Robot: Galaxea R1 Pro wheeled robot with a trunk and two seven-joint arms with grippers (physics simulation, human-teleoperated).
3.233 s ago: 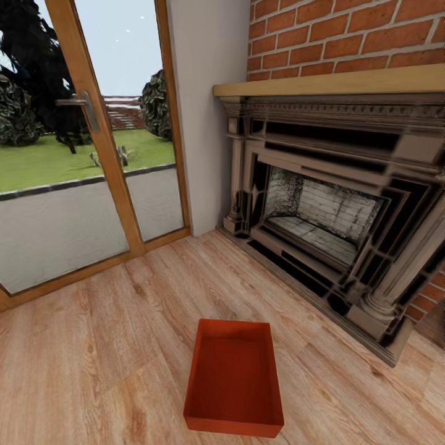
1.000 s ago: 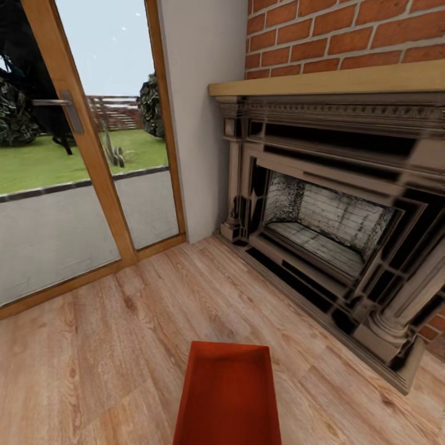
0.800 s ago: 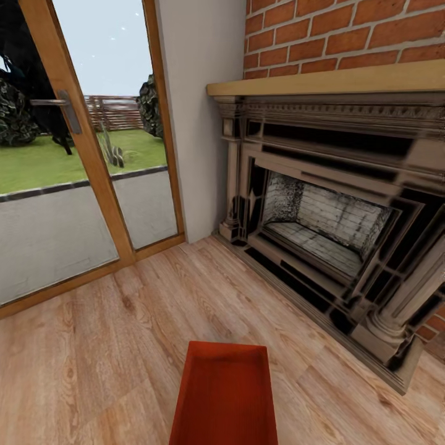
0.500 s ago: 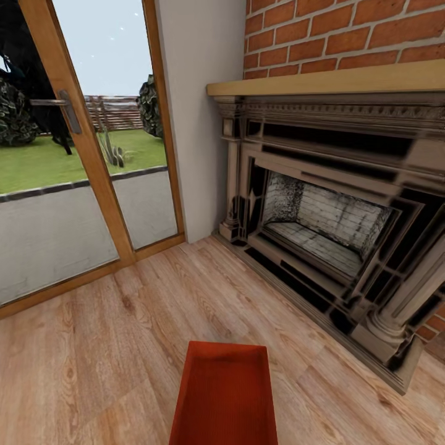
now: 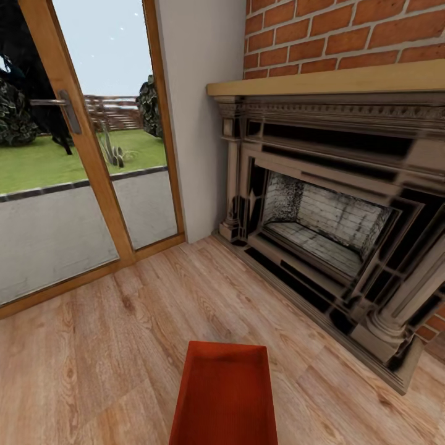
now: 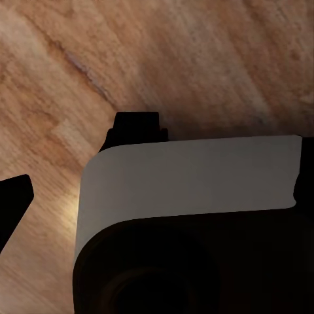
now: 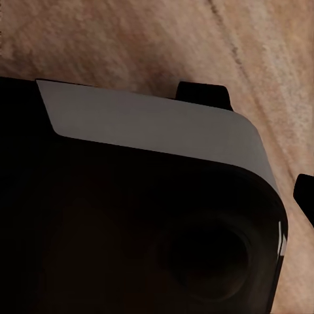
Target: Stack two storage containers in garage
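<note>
One orange-red storage container (image 5: 224, 395) lies on the light wood-plank floor of the living room, low in the middle of the head view, with its near end cut off by the picture's edge. It holds nothing that I can see. In the left wrist view a black fingertip (image 6: 13, 204) of my left gripper (image 6: 157, 196) shows at the picture's edge over wood planks. A black fingertip (image 7: 304, 196) of my right gripper (image 7: 157, 196) shows likewise in the right wrist view. Both grippers look open, hold nothing, and hang beside my own grey-and-black body (image 6: 190, 176).
A dark carved fireplace (image 5: 334, 228) under a wooden mantel and red brick stands at the right, its hearth base reaching towards the container. A glass door with a wooden frame (image 5: 93, 167) fills the left, and a white wall (image 5: 201, 117) sits between them. Bare planks (image 5: 93, 358) lie left of the container.
Since 3.2 s ago my view has moved closer, so the container sits lower and is cut off at the bottom. In the last 0.8 s nothing has shifted.
</note>
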